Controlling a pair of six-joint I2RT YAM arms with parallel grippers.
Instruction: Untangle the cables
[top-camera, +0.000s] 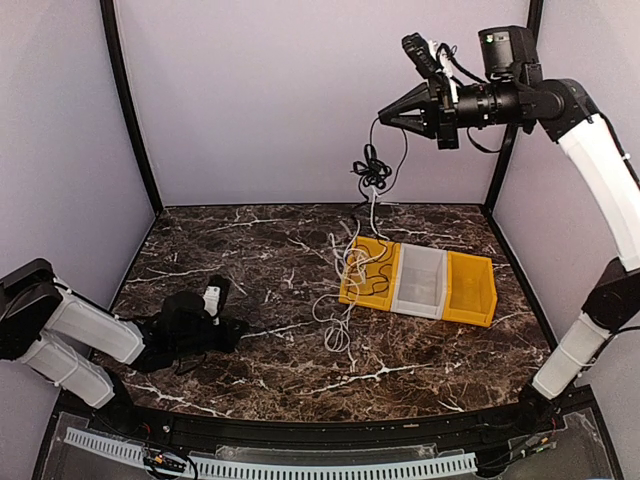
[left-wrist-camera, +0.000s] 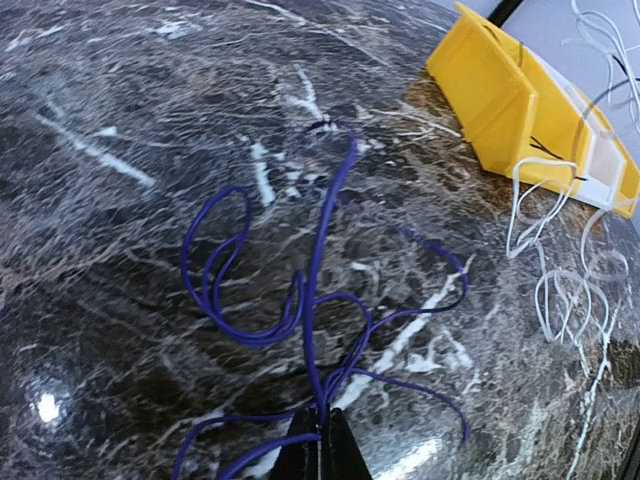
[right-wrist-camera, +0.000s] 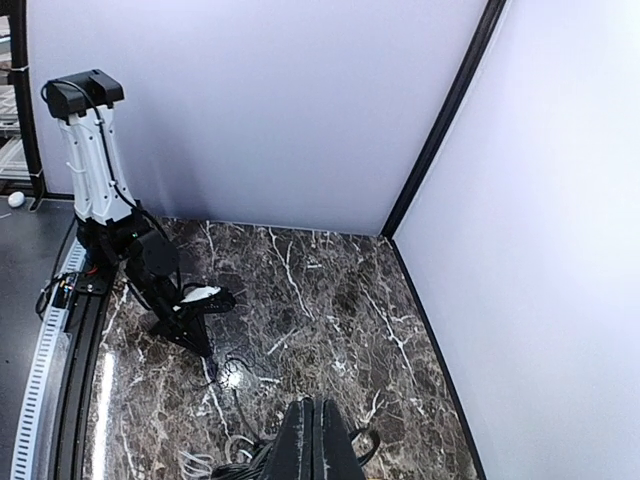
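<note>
1. The cables are judged light, thin and limp: no shape is held, loops catch on one another, and a strand could slip through a loose pinch
2. A blue cable (left-wrist-camera: 318, 260) is pinched between the pressed-together fingers of the left gripper (left-wrist-camera: 320, 452), low over the counter (top-camera: 250, 250); its loops are spread on the marble ahead of the fingers, apart from the other cables
3. A black cable (top-camera: 372, 177) is pinched by the right gripper (top-camera: 383, 115), which is raised high over the back of the counter; the cable hangs as a small knot of loops, and a white strand is seen running from it down to the bins (top-camera: 470, 290)
4. The white cables (top-camera: 341, 330) are draped over the left yellow bin and spill onto the counter in front of it
5. A hold is best taken on a single strand, near a free end or just outside a crossing, so that one cable is drawn out without the knot being tightened; a slow pull is advised, since a snagged loop would drag the whole bundle
6. The bin rims stand in the way: white loops may catch on them, and the bins look light enough to be dragged along
7. White and black strands are hard to pick out on the dark, white-veined marble
</note>
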